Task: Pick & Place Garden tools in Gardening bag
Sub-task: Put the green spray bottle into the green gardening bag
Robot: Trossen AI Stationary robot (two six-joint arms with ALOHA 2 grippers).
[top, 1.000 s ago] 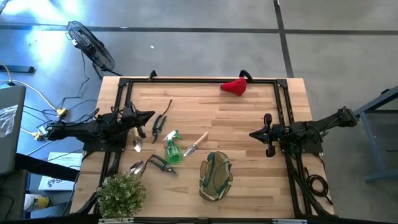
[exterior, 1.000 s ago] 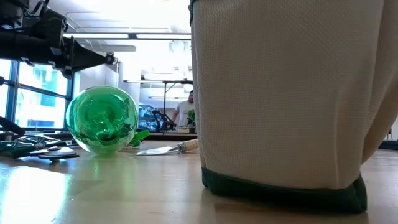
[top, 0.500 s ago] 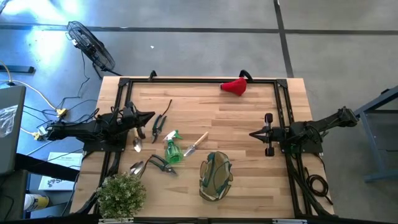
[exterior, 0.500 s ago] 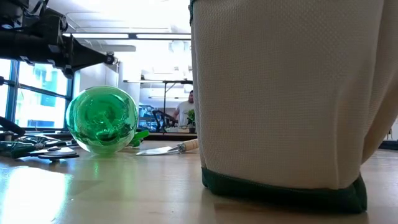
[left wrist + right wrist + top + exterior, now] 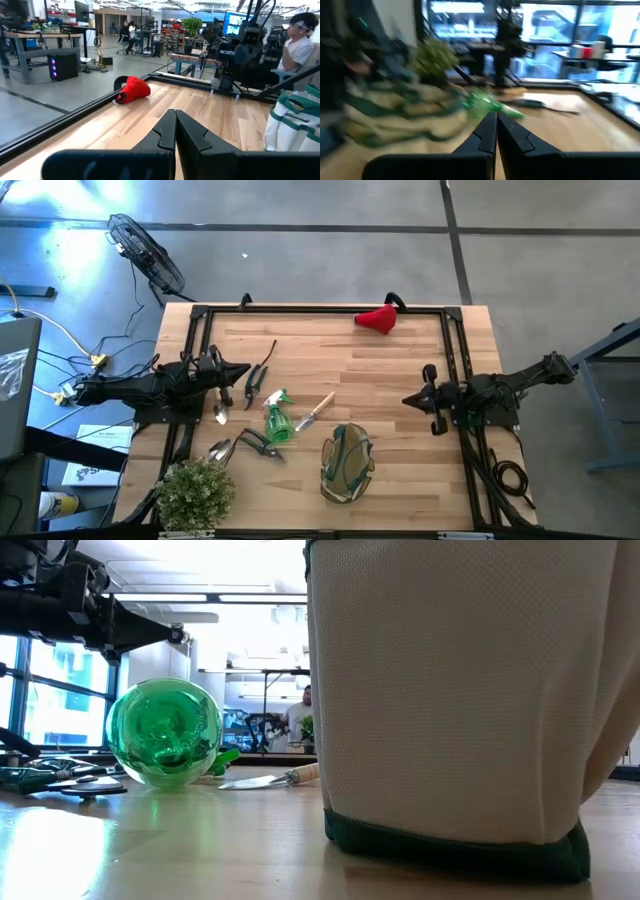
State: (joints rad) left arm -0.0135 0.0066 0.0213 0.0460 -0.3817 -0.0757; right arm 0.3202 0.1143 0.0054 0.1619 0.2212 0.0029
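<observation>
Two grippers empty | left gripper (image 5: 243, 367): fingers pressed together | right gripper (image 5: 407, 398): fingers pressed together

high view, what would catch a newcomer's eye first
The red piece at the table's far edge stands out against the pale wood. Next the green spray bottle lying among the tools left of centre, with the bag near the front edge and a bushy plant at the front left corner.
</observation>
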